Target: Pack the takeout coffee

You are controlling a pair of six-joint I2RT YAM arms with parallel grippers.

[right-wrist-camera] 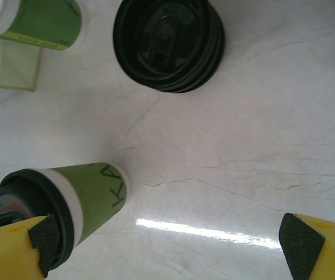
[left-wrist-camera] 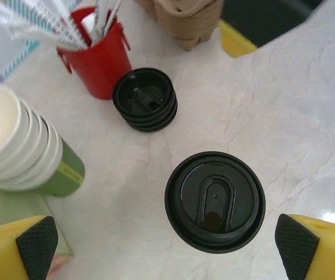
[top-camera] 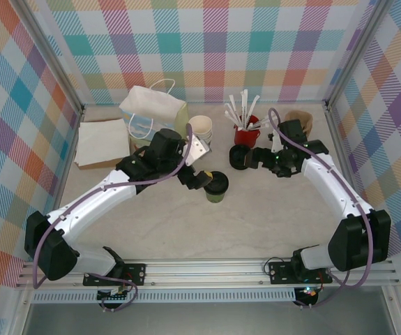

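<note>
The takeout coffee (top-camera: pixel 216 187), a small green cup with a round black lid, stands upright mid-table. My left gripper (top-camera: pixel 203 180) hovers just above and left of it. In the left wrist view the lid (left-wrist-camera: pixel 215 201) lies below, between the wide-apart yellow fingers, and the left gripper (left-wrist-camera: pixel 167 248) is open and empty. My right gripper (top-camera: pixel 252 158) sits to the right, beside the stack of black lids (top-camera: pixel 240 158). The right wrist view has the coffee (right-wrist-camera: pixel 68 204) at lower left, and the right gripper (right-wrist-camera: pixel 172 248) is open with nothing in it.
A pale green gift bag (top-camera: pixel 155 112) stands at the back left, with napkins (top-camera: pixel 102 142) left of it. Beside the bag are stacked lidless cups (top-camera: pixel 201 129), then a red cup of stirrers (top-camera: pixel 245 132). Brown carriers (top-camera: pixel 299 120) sit back right. Checked walls enclose the table.
</note>
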